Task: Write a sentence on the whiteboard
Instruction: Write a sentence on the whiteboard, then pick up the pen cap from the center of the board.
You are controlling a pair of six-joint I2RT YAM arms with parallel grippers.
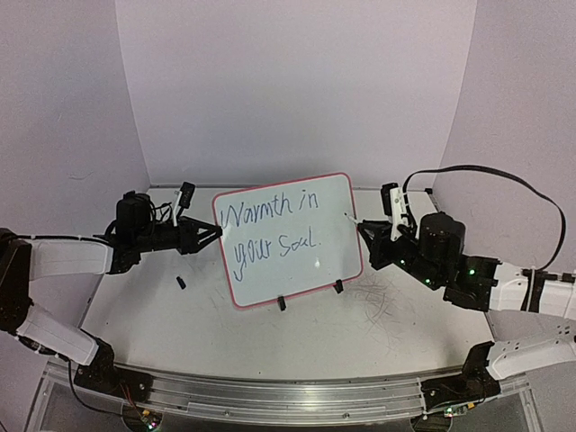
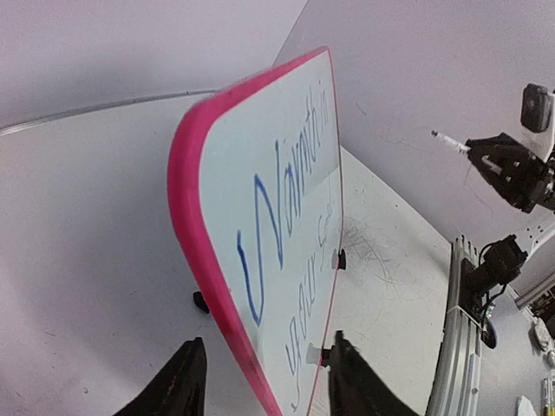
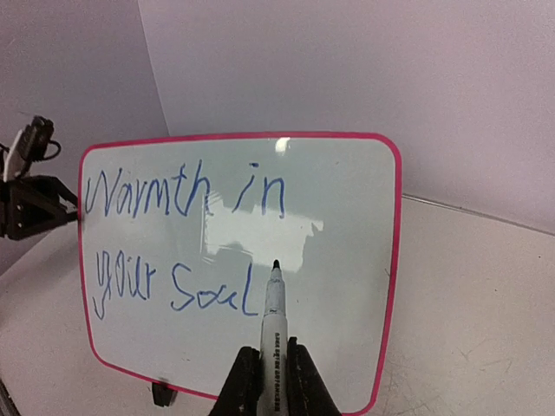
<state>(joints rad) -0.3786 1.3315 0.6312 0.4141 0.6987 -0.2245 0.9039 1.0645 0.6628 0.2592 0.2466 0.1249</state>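
The whiteboard (image 1: 331, 211) stands tilted on its wire stand at the table's middle, pink frame all round. The sentence (image 1: 270, 225) reads "Warmth in your Soul" in blue script over two lines; it also shows in the right wrist view (image 3: 173, 195) and, edge-on, in the left wrist view (image 2: 290, 182). My left gripper (image 1: 214, 231) is open, with its jaws either side of the board's left edge (image 2: 195, 217), not touching it. My right gripper (image 3: 273, 355) is shut on a white marker (image 3: 274, 312). The marker's tip is just right of "Soul", close to the board's face.
A small black cap-like piece (image 1: 181, 283) lies on the tabletop left of the board. Grey scribble marks (image 1: 378, 297) cover the tabletop on the right. The stand's black feet (image 1: 282, 303) rest in front. White walls enclose the back and sides; a metal rail (image 1: 270, 396) runs along the near edge.
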